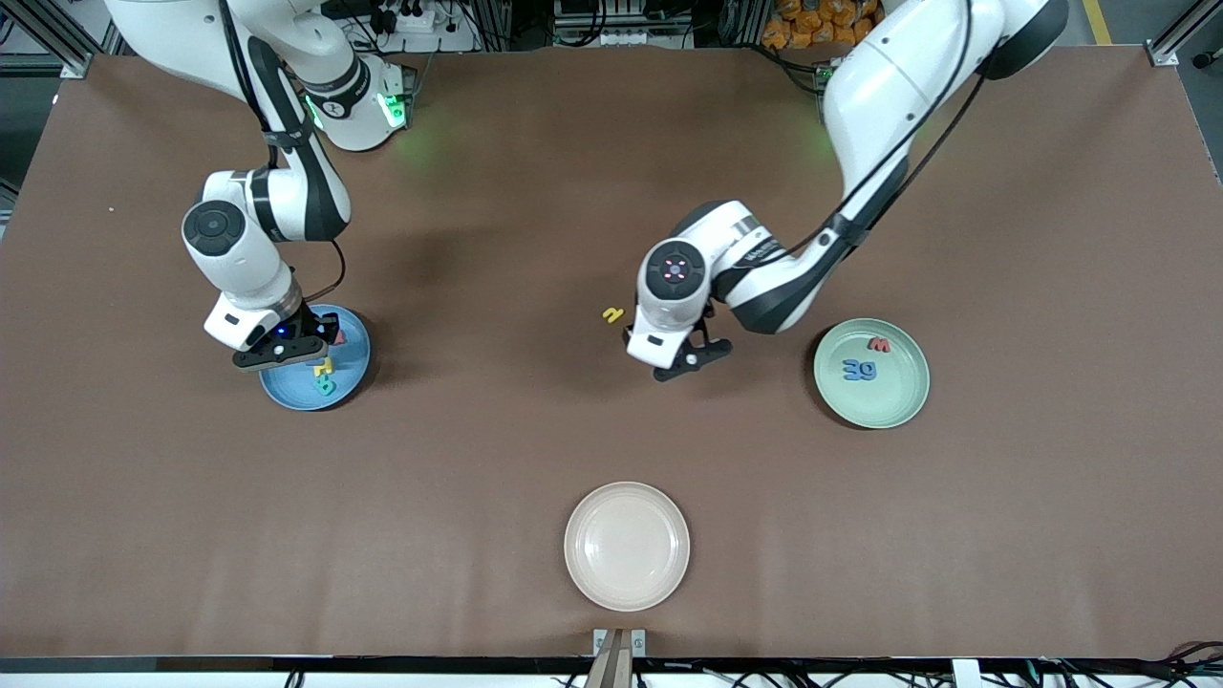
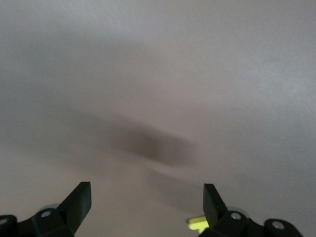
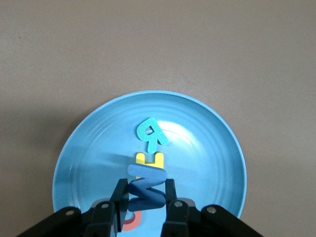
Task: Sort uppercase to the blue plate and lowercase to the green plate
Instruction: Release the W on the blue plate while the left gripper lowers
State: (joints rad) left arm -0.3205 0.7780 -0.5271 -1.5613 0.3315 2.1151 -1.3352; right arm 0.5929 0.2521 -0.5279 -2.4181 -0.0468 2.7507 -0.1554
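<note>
Blue plate (image 1: 355, 382): round, sky-blue, raised rim with faint concentric rings; on the table (image 1: 535, 172) toward the right arm's end. Contents: teal R (image 3: 151, 134), flat on the plate; yellow H (image 3: 149, 159), touching the R's foot; red Q (image 3: 131, 223), only an arc visible under the fingers.

Large blue W (image 3: 145, 186): dark-blue foam zigzag, held flat over the blue plate, pinched between the fingers of the right end effector (image 3: 143, 195).

Green plate (image 1: 893, 406): pale mint, raised rim, same size as the blue one; toward the left arm's end. Contents: small red w (image 1: 880, 345) and small blue letters (image 1: 860, 370) (individual shapes hard to tell), the blue ones nearer the front camera.

Small yellow n (image 1: 612, 313): bright yellow, on bare table just beside the left arm's wrist.

Left end effector (image 1: 690, 358): fingers spread wide, holding nothing, over the table between the two plates.

Cream plate (image 1: 583, 521): round, nearest the front camera.
</note>
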